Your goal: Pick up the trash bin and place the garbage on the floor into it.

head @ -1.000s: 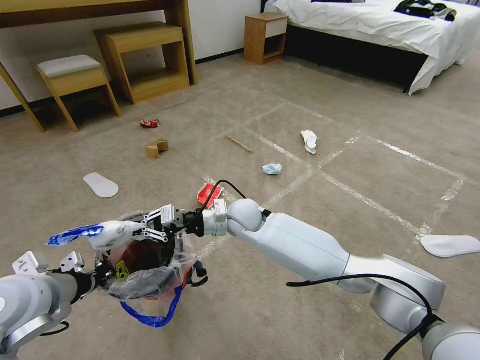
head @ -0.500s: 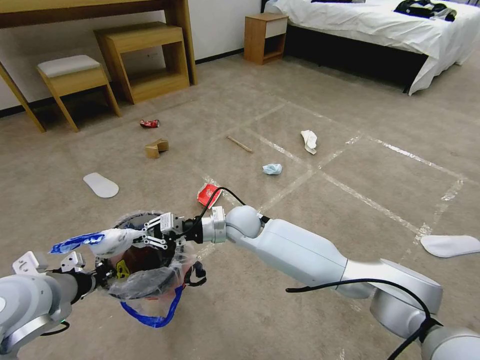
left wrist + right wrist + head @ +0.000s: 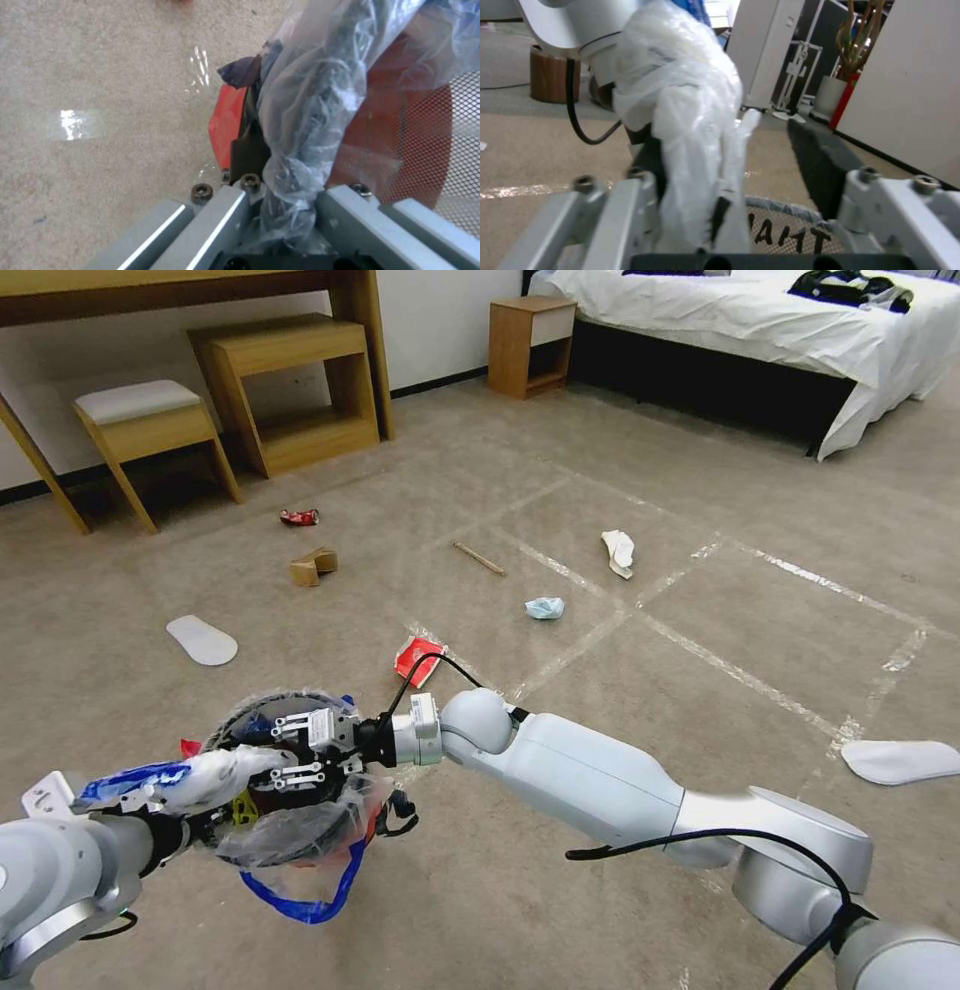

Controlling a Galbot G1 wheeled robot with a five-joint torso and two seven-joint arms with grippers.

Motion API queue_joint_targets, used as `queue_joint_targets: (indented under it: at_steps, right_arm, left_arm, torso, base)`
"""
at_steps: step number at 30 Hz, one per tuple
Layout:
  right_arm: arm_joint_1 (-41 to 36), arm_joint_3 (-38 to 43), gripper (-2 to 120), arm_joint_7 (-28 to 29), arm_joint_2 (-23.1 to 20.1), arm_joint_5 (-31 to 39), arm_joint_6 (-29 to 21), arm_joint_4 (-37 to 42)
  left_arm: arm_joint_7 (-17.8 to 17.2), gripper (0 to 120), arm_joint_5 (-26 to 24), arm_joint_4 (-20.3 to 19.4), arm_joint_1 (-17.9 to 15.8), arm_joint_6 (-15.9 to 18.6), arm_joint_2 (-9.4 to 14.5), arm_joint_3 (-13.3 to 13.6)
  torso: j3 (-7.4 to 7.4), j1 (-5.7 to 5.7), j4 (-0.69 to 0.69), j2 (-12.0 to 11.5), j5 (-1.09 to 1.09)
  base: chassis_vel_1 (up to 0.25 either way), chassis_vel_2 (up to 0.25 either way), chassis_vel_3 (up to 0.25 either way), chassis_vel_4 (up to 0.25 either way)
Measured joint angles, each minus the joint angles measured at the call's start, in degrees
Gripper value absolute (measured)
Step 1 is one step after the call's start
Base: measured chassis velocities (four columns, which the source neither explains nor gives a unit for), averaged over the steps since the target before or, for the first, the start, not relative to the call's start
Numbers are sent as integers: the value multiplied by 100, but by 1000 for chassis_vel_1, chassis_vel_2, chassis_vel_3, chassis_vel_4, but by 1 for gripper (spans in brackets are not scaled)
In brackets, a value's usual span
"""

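My left gripper (image 3: 200,818) at the lower left is shut on the rim of the red trash bin (image 3: 330,845), pinching the clear bag liner (image 3: 300,123) and holding the bin steady on the floor. My right gripper (image 3: 285,753) hovers over the bin's mouth. Its fingers stand apart in the right wrist view, and a crumpled white plastic piece with a blue end (image 3: 215,770) (image 3: 680,112) lies against one finger, stretching across my left wrist. More garbage lies on the carpet: a red wrapper (image 3: 418,658), a blue mask (image 3: 545,608), a tissue (image 3: 620,552), a stick (image 3: 480,559), cardboard (image 3: 313,566) and a red can (image 3: 299,517).
White insoles lie at the left (image 3: 201,639) and the right (image 3: 900,761). A stool (image 3: 150,420), a desk and a low shelf (image 3: 300,390) line the back wall. A nightstand (image 3: 530,345) and a bed (image 3: 760,330) stand at the back right. Tape lines cross the floor (image 3: 740,670).
My right gripper has come down and back toward the bin's mouth, carrying the white plastic piece with it. The piece now droops onto my left wrist. The bin has stayed put.
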Motion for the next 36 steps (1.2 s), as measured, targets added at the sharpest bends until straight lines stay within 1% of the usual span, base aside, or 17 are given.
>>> queue_joint_targets:
  at_steps: [1, 2, 5, 6, 8, 10, 11, 12, 17, 28, 31, 36]
  right_arm:
    - [0, 0, 63, 0, -9, 1, 0, 0]
    - [0, 0, 63, 0, -9, 1, 0, 0]
    - [0, 3, 77, 0, -27, 1, 10, 0]
    - [0, 3, 77, 0, -27, 1, 10, 0]
    - [0, 11, 88, 0, -51, 1, 25, 2]
    - [0, 11, 88, 0, -51, 1, 25, 2]
    - [9, 17, 97, -1, -69, 2, 35, 3]
    - [20, 22, 99, -2, -83, 3, 44, 1]
    - [32, 28, 100, -5, -105, 4, 83, -52]
    - [34, 31, 100, -9, -96, 26, 126, -271]
    - [70, 70, 100, -10, -30, 117, 174, -613]
    - [139, 117, 100, -17, 68, 101, 214, -861]
  left_arm:
    - [-1, 0, 0, 3, -7, 0, -6, 7]
    - [-1, 0, 0, 3, -7, 0, -6, 7]
    - [-4, 0, 1, 5, -15, 0, -23, 24]
    - [-4, 0, 1, 5, -15, 0, -23, 24]
    - [-7, 0, 4, 6, -14, 0, -23, 25]
    - [-7, 0, 4, 6, -14, 0, -23, 25]
    - [-7, 0, 2, 10, -12, 0, -9, 23]
    - [-10, 0, -8, 10, -11, -1, 5, 17]
    - [-14, 0, -34, 14, -16, -4, 19, 2]
    - [-18, 0, -17, 32, -21, -4, -33, 33]
    - [-17, 0, -19, 20, -24, -2, -29, 41]
    - [-16, 0, -20, 12, -39, -1, -39, 81]
  torso:
    - [0, 0, 0, 0, 0]
    - [0, 0, 0, 0, 0]
    - [0, 0, 0, 0, 0]
    - [0, 0, 0, 0, 0]
    - [0, 0, 0, 0, 0]
    - [0, 0, 0, 0, 0]
    - [0, 0, 0, 0, 0]
    - [0, 0, 0, 0, 0]
    - [0, 0, 0, 0, 0]
    - [0, 0, 0, 0, 0]
    - [0, 0, 0, 0, 0]
    - [0, 0, 0, 0, 0]
  base:
    - [0, 0, 0, 0]
    - [0, 0, 0, 0]
    - [0, 0, 0, 0]
    - [0, 0, 0, 0]
    - [0, 0, 0, 0]
    - [0, 0, 0, 0]
    - [0, 0, 0, 0]
    - [0, 0, 0, 0]
    - [0, 0, 0, 0]
    - [0, 0, 0, 0]
    - [0, 0, 0, 0]
    - [0, 0, 0, 0]
